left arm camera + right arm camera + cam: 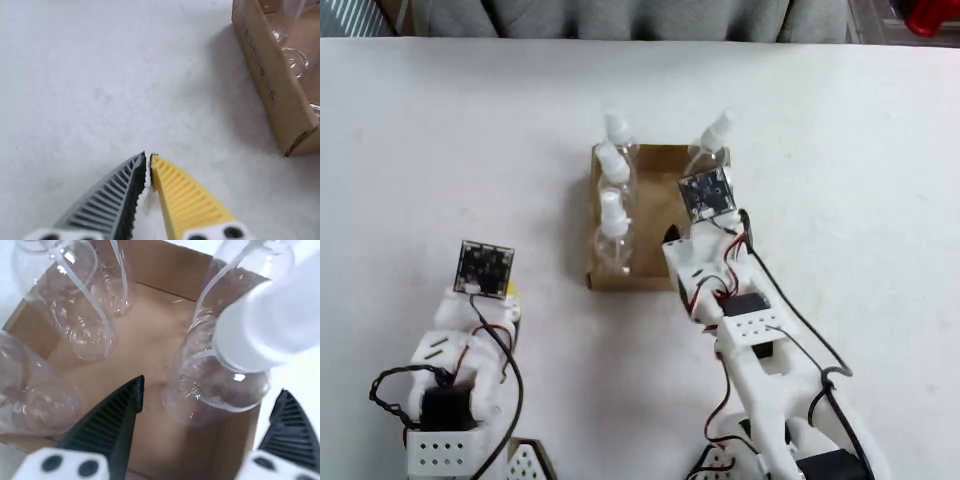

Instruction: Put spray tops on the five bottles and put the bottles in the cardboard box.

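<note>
Four bottles (pixel 613 235) stand upright in the cardboard box (pixel 632 281), spray tops (pixel 612 201) uppermost.

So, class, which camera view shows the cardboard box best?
The high view: most of the cardboard box shows, bottles inside. The left wrist view catches one outer corner; the right wrist view looks into its floor.

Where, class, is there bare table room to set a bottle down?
Bare table left of the cardboard box, beyond the left pincer, and behind the box. Crowded: the box's left side holds three bottles; right pincer hangs over its right.
</note>
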